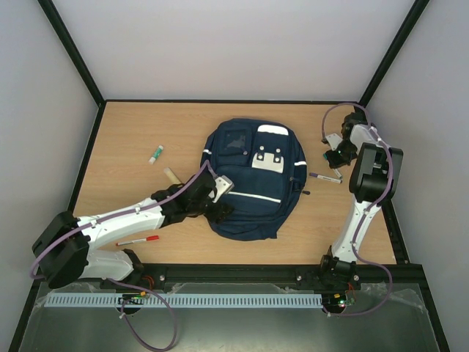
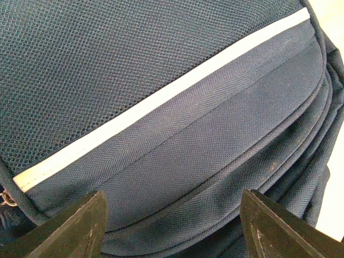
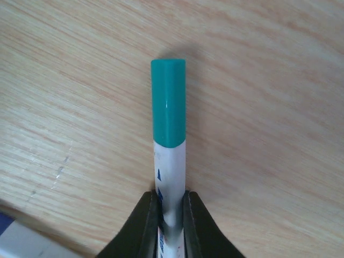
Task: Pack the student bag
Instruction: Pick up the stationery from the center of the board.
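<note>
Student bag (image 1: 249, 183): lies flat on the surface (image 1: 132, 125), right under my left fingers (image 1: 218, 205) and well to the left of my right fingers (image 1: 335, 157).
Left fingers: spread apart, grasping nothing, above the bag's white stripe (image 2: 161, 102) and front pocket.
Right fingers: clenched on a white marker (image 3: 169, 134), its teal cap sticking out past my tips.
Purple-capped white marker (image 1: 325, 177): on the surface, between my right fingers and the bag.
</note>
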### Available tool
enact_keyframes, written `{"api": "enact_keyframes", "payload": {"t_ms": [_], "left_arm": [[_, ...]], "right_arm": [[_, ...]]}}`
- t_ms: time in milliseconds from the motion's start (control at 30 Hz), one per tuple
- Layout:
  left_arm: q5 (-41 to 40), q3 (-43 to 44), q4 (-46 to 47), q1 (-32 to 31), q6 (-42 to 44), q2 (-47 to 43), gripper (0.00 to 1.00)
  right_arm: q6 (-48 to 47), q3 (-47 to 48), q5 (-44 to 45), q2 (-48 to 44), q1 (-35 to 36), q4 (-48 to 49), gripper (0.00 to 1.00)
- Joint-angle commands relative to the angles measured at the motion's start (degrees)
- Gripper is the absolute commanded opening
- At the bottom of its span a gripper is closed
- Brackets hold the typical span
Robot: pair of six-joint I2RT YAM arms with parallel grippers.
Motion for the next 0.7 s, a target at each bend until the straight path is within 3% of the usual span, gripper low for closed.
{"api": "enact_keyframes", "payload": {"t_ms": [0, 233, 400, 667], "left_arm": [[-1.3, -1.1, 0.7, -0.4, -1.4, -0.5, 0.70], [-6.9, -2.2, -0.8, -0.4, -5.2, -3.3, 0.72], [-12.2, -2.7, -2.4, 1.9, -12.0, -4.7, 0.77], [-10.6, -7.4, -1.0, 7.4, -25.1, -7.8, 0.80]], "right_arm": [[0.9, -2.9, -0.8, -2.5, 0.1, -4.4, 0.02], [3.9, -4.3, -6.2, -10.4, 0.1, -4.6, 0.01], [7.2, -7.8, -13.2, -20.9, 0.1, -5.5, 0.01], [16.7, -21.9, -29.0, -42.3, 0.1, -0.5, 0.01]]}}
